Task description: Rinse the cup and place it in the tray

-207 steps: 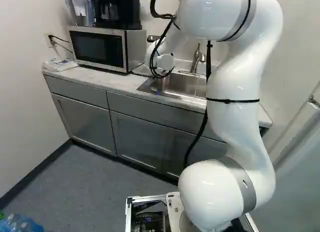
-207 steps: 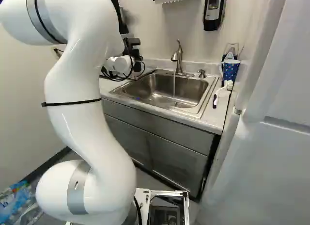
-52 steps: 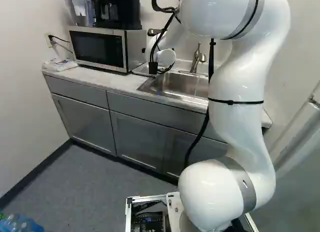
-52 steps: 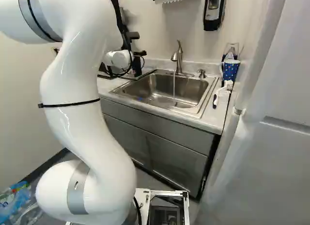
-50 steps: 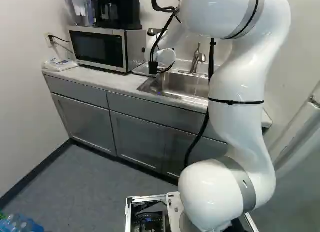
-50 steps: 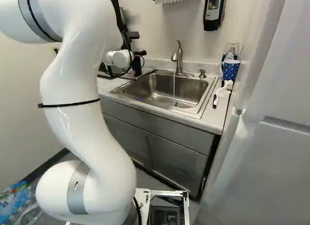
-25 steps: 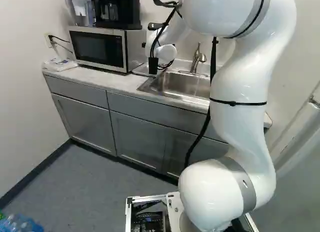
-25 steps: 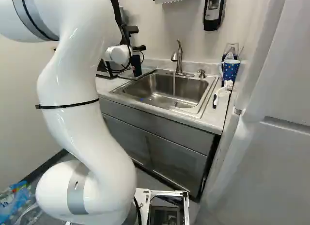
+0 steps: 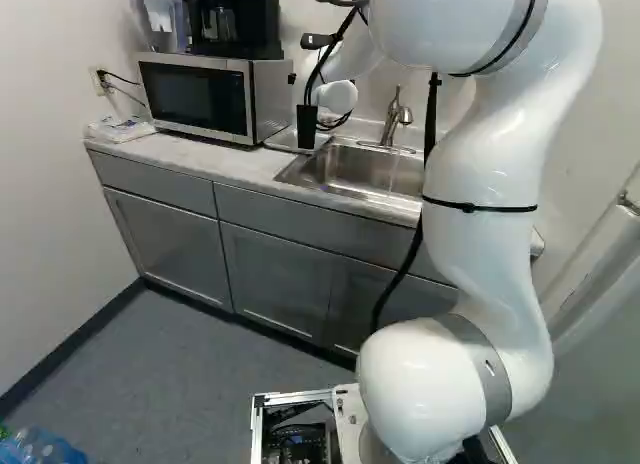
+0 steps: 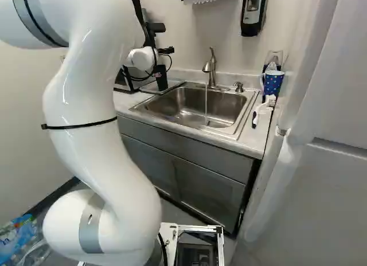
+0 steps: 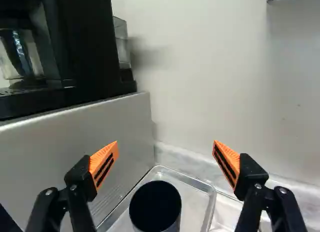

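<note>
While the sink [image 10: 229,102] takes running water [image 10: 206,102]: one metal tray [image 11: 192,192]; one end effector [image 11: 165,143], spread wide; one black cup [image 11: 155,207], upright in the tray, probably light, stiff, slippery if wet, best held round its sides.

No text, number or sign can be read, the marks on the bottle wrap [image 10: 18,236] and white packet [image 9: 122,130] being too small.

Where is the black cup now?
In the left base view, the black cup stands in the tray, right of the microwave, left of the sink.
</note>
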